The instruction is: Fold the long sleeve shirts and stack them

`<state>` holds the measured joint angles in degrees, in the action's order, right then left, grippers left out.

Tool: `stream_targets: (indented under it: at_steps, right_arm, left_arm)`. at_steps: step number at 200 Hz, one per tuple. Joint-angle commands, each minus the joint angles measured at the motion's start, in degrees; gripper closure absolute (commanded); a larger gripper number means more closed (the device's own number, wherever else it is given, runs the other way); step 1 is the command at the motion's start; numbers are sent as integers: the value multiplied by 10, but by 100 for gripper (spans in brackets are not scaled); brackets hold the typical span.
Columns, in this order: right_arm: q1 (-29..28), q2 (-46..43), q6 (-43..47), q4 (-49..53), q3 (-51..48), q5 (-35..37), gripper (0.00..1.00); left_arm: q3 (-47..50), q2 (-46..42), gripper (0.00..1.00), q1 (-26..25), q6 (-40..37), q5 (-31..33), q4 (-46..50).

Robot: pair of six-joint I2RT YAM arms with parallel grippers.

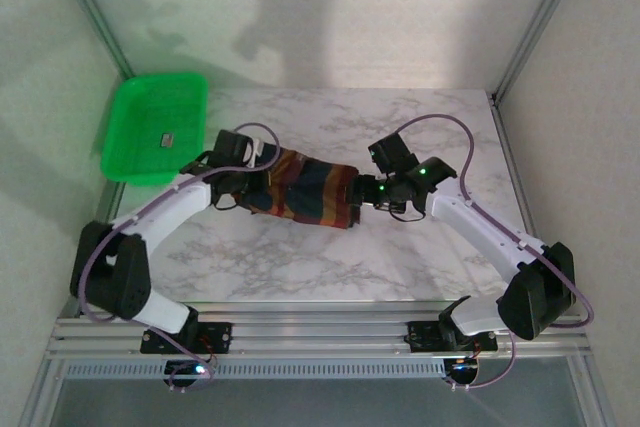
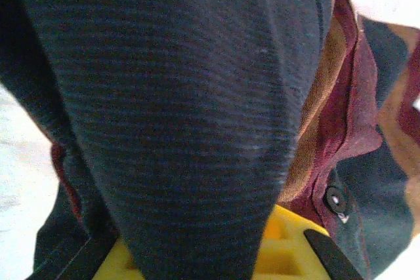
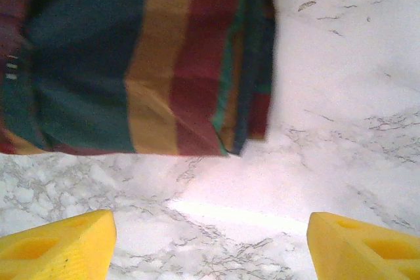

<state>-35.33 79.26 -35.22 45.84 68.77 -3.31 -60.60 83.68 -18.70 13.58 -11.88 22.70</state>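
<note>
Marble table (image 1: 430, 247): folded plaid shirt (image 1: 305, 192) at centre, being lifted by its left end, long axis running 9 to 3 o'clock. Green tray (image 1: 150, 107) sits at 10 o'clock, apart from the cloth. Left pincer (image 1: 243, 183) is clamped on the shirt's 9 o'clock end, dark fabric wadded between its fingers. Right pincer (image 3: 210, 237) gapes over bare marble just short of the 3 o'clock hem, holding nothing. Risk: a one-sided pull would likely drag or unfold the shirt; the right pincer may close short or catch only the top layer.
</note>
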Motion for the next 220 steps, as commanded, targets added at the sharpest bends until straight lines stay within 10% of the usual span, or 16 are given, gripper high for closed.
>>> stream_targets:
  at_steps: [1, 102, 220]
  right_arm:
    - [7, -10, 12, 16, -3, -10, 23]
    - [19, -8, 43, 44, 26, -37, 20]
    - [93, -74, 63, 76, -7, -113, 20]
  left_arm:
    - [-45, -44, 100, -4, -29, 143, 80]
    - [-224, -10, 100, -93, -80, 472, 306]
    - [-300, -5, 100, -175, -153, 629, 427]
